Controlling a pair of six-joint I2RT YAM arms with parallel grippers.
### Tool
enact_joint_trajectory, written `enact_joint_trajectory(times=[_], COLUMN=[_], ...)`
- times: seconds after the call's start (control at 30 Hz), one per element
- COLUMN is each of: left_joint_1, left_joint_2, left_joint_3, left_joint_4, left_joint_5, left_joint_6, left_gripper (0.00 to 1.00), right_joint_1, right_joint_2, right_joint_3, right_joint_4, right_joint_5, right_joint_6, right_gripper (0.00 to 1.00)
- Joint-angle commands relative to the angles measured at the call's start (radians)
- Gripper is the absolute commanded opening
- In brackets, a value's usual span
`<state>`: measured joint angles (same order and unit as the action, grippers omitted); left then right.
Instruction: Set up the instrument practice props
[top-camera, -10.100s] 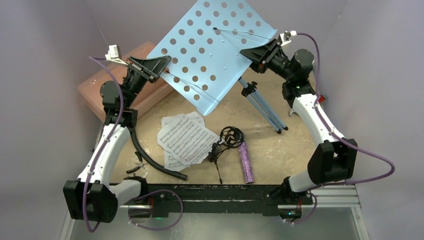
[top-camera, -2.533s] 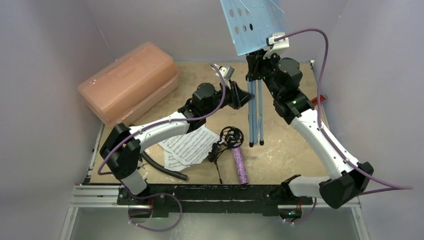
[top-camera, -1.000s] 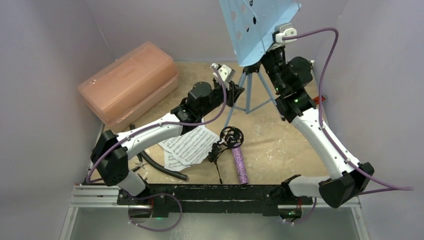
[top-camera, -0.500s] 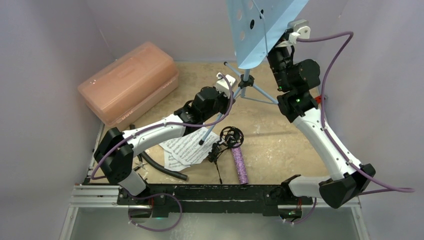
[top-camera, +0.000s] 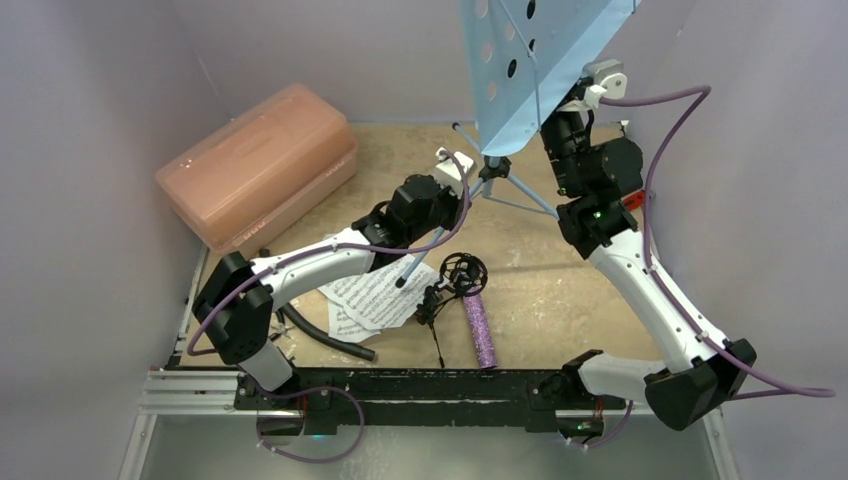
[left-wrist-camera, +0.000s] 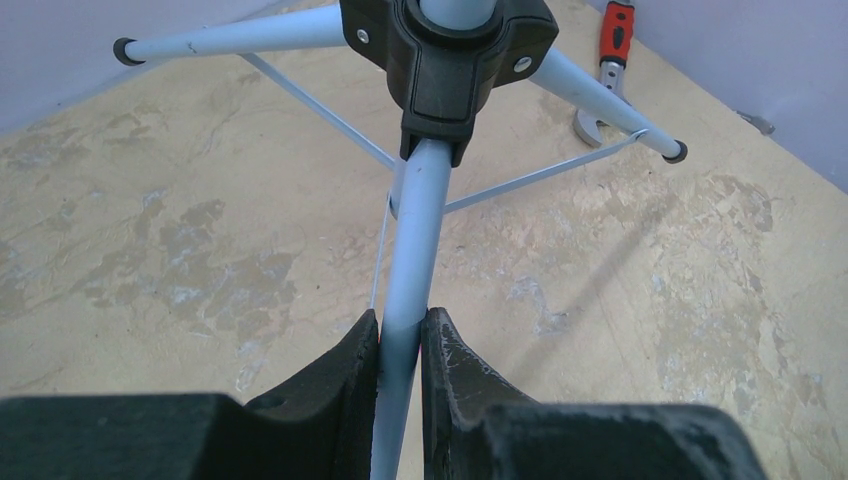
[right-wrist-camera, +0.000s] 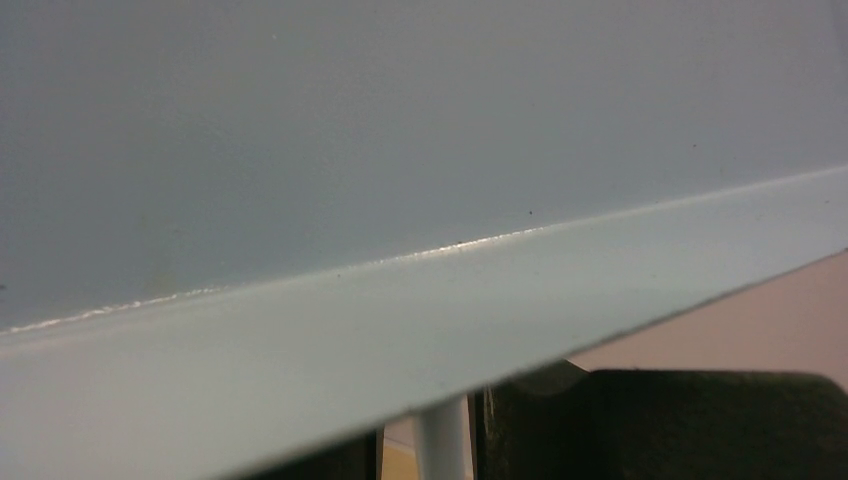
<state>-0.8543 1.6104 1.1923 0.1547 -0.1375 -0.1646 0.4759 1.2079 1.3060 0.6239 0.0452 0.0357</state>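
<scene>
The light blue music stand (top-camera: 540, 60) is upright at the back, its perforated desk high above the black tripod hub (top-camera: 493, 165). My left gripper (left-wrist-camera: 402, 335) is shut on one light blue tripod leg (left-wrist-camera: 420, 210) just below the hub (left-wrist-camera: 445, 50), and two other legs are spread out. My right gripper (right-wrist-camera: 430, 445) sits under the desk (right-wrist-camera: 400, 200), shut on the stand's post (right-wrist-camera: 445, 440). The sheet-music pages (top-camera: 375, 295), the black mic stand (top-camera: 455, 280) and the purple microphone (top-camera: 480, 328) lie near the front.
A pink translucent box (top-camera: 255, 165) stands at the back left. A black hose (top-camera: 320, 335) curves at the front left beside the pages. A red-handled wrench (left-wrist-camera: 610, 50) lies by the right wall. Purple walls close in on three sides.
The tripod legs have spread from nearly folded to wide. My left gripper drew its leg toward the near left. My right arm carried the desk up and to the right.
</scene>
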Motion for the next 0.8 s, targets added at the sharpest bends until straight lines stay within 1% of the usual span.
enact_joint_trajectory(times=[0.0,0.17,0.33,0.43,0.77], left_joint_1=[0.044,0.069,0.097,0.114,0.131], left_joint_2=[0.025,0.071,0.121,0.152,0.259], left_joint_3=[0.045,0.098,0.167,0.206,0.346], left_joint_4=[0.156,0.192,0.196,0.197,0.183], left_joint_5=[-0.035,0.023,0.076,0.128,0.231], left_joint_6=[-0.032,-0.041,-0.040,-0.029,0.016], left_gripper=[0.00,0.00,0.00,0.00,0.00], right_joint_1=[0.006,0.005,0.006,0.006,0.006], right_joint_2=[-0.091,-0.097,-0.101,-0.116,-0.158], right_joint_3=[0.034,0.001,-0.018,-0.043,-0.117], right_joint_4=[0.240,0.214,0.186,0.205,0.191], right_joint_5=[0.021,0.030,0.107,0.153,0.215], right_joint_6=[0.028,0.018,0.038,0.019,0.002], right_gripper=[0.00,0.00,0.00,0.00,0.00])
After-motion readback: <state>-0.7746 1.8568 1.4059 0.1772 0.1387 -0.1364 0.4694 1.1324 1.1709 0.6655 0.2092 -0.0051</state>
